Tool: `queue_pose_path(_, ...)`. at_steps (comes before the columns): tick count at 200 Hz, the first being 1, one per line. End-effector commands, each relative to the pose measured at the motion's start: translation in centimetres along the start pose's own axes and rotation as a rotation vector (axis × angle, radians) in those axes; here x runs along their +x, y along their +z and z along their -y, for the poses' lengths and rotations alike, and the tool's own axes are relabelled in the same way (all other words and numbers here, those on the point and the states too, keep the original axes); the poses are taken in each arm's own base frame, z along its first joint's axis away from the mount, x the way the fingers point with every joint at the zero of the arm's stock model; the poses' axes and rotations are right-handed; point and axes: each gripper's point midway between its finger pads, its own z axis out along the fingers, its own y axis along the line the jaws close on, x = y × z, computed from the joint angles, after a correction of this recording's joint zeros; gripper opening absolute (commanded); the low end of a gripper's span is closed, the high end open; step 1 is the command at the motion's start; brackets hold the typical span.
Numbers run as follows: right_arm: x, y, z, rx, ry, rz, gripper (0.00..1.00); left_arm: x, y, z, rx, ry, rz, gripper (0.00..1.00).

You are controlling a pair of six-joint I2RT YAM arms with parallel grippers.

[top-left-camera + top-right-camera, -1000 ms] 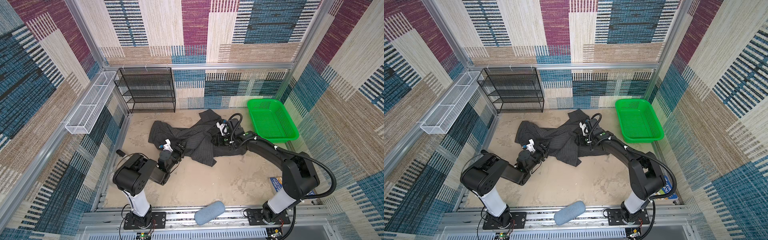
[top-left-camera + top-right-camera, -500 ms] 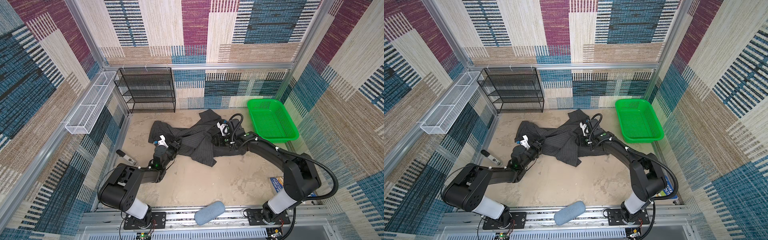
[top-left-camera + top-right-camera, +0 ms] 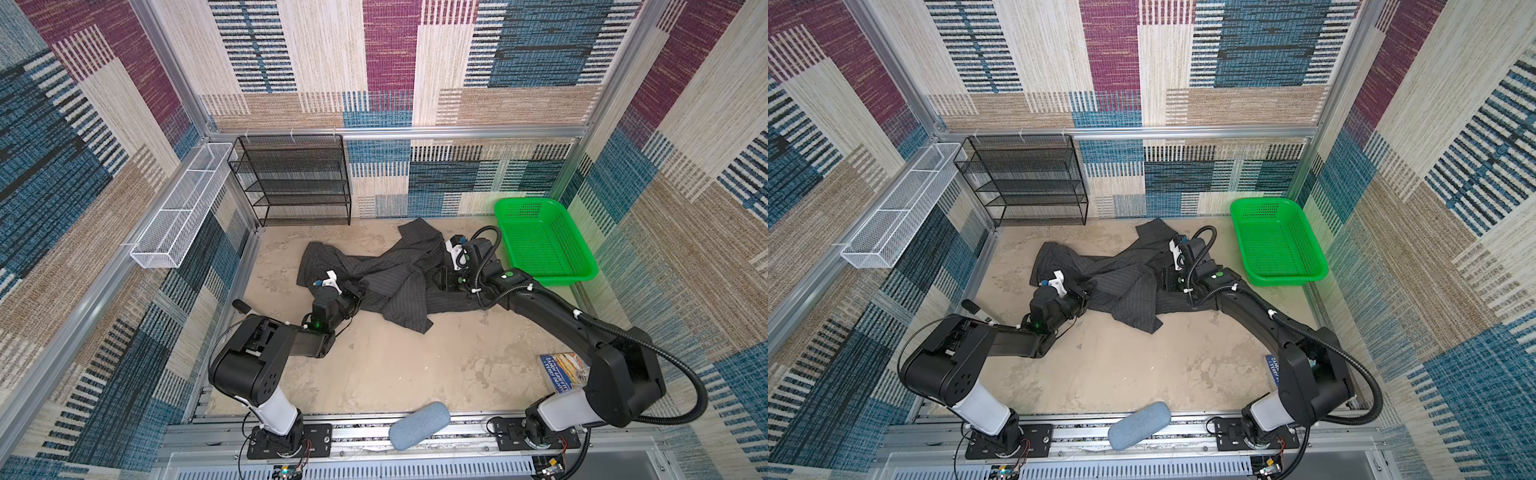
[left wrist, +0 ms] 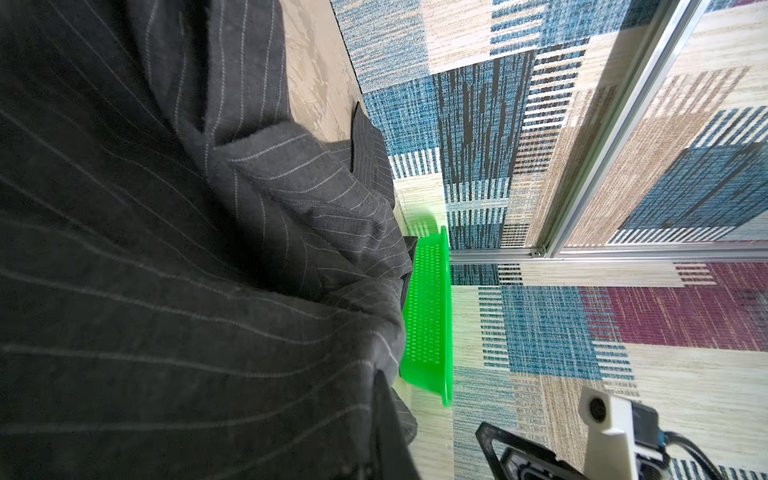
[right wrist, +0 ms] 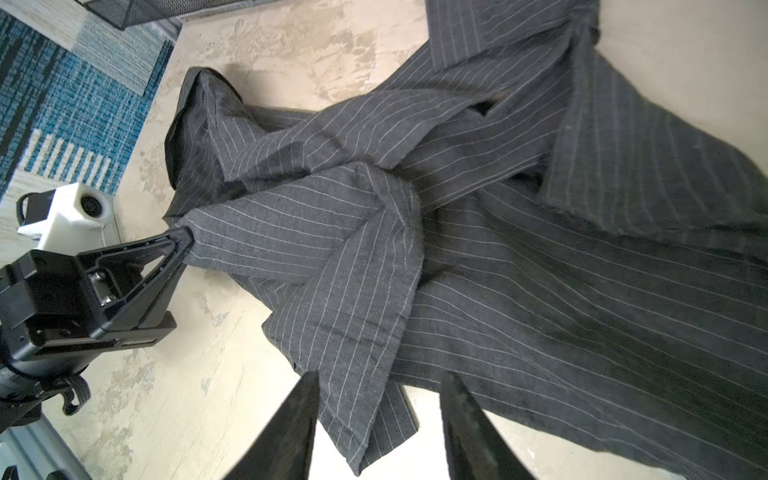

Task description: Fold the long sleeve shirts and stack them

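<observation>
Our left gripper (image 5: 185, 244) is pinched closed on an edge of the pinstriped long sleeve shirt (image 5: 540, 291), which the right wrist view shows. Our right gripper (image 5: 380, 376) hangs above a shirt corner, jaws apart, gripping nothing. The shirt lies crumpled on the table (image 3: 415, 365), near the green basket (image 3: 540, 245).

Charcoal shirt (image 3: 399, 286) with pale pinstripes; bright green basket (image 3: 528, 202); mottled beige table (image 3: 415, 365)

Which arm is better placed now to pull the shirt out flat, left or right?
Left. The left gripper is shut on an edge of the shirt, so it could probably pull that side out at once. The right gripper is open over the shirt and holds nothing.
</observation>
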Motion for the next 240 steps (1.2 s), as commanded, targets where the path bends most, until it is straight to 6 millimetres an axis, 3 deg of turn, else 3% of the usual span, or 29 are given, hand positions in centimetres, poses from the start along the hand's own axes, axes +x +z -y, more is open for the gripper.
queue_pose_path(1,0.3,-1.9,3.1,0.132,0.072,0.041,0.53,0.1,-0.7,1.2,0.005,0.067,-0.026,0.00)
queue_pose_path(47,4.9,-5.6,8.6,0.249,0.233,0.039,0.58,-1.2,-5.1,4.4,-0.073,0.225,-0.021,0.00)
queue_pose_path(76,8.3,-5.8,10.6,0.267,0.306,0.000,0.63,-2.1,-7.2,6.6,-0.062,0.274,-0.011,0.00)
queue_pose_path(93,9.8,-5.5,11.5,0.278,0.341,-0.021,0.66,-2.2,-7.7,6.9,-0.062,0.277,-0.020,0.00)
queue_pose_path(130,10.6,-4.4,13.3,0.308,0.394,-0.044,0.68,-2.3,-9.0,6.9,-0.054,0.265,-0.007,0.00)
queue_pose_path(157,11.4,-2.5,13.5,0.264,0.403,-0.056,0.67,-2.4,-9.8,7.4,-0.028,0.259,-0.014,0.00)
queue_pose_path(200,9.3,-0.9,13.3,0.213,0.372,0.025,0.66,-2.4,-10.4,7.4,-0.023,0.248,-0.042,0.00)
queue_pose_path(240,10.0,1.0,13.5,0.203,0.376,-0.037,0.60,-3.2,-10.9,8.1,-0.002,0.243,-0.036,0.00)
